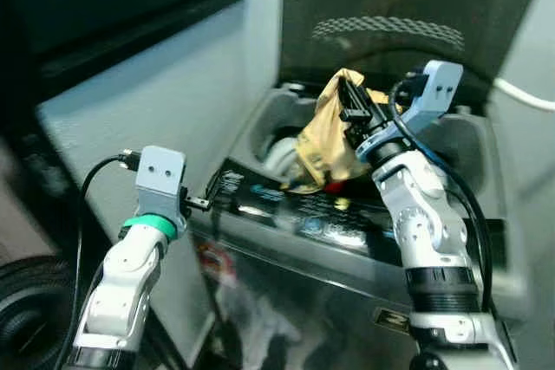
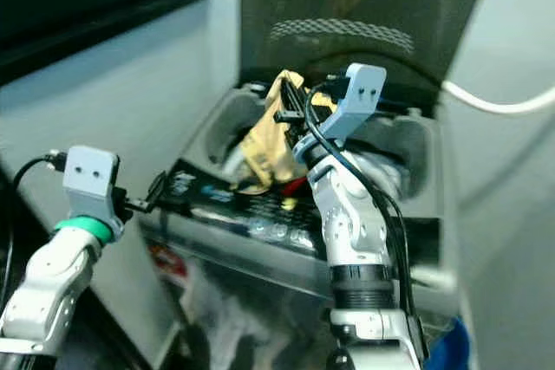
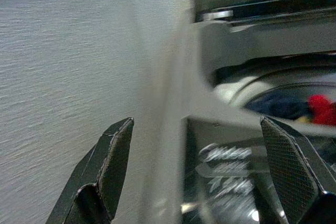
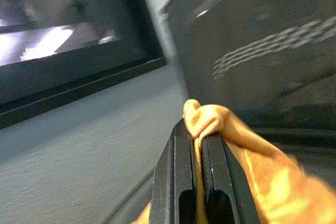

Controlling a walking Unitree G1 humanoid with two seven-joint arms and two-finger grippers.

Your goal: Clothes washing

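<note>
Left gripper [image 3: 191, 177] at lower left of frame, fingers apart, empty, beside the washer's [image 1: 260, 127] front corner. Centre frame: tan cloth [image 1: 323, 136] hangs over the open tub, pinched in a top fold by the right gripper [image 4: 199, 140], fingers clamped together. Cloth looks light, limp, slippery; grip bunched folds. Raised lid [image 1: 390, 6] stands behind; control panel [image 1: 303, 210] is in front; red garment [image 3: 323, 109] lies inside.

Counts, this moment:
- Washing machines: 1, top-loader [image 1: 347, 223], lid [image 1: 390, 15] up.
- Golden cloths: 1 [image 1: 325, 140], pinched by right gripper [image 1: 351, 106], hanging over tub.
- Red items in tub: 1 [image 3: 321, 109]; dark blue item beside it: 1 [image 3: 278, 106].
- Grippers: 2. Left gripper [image 3: 197, 171] w/ fingers apart, near machine's front corner.
- White cables on wall: 1 [image 2: 494, 103].
- Windows: 1 [image 1: 113, 6].
</note>
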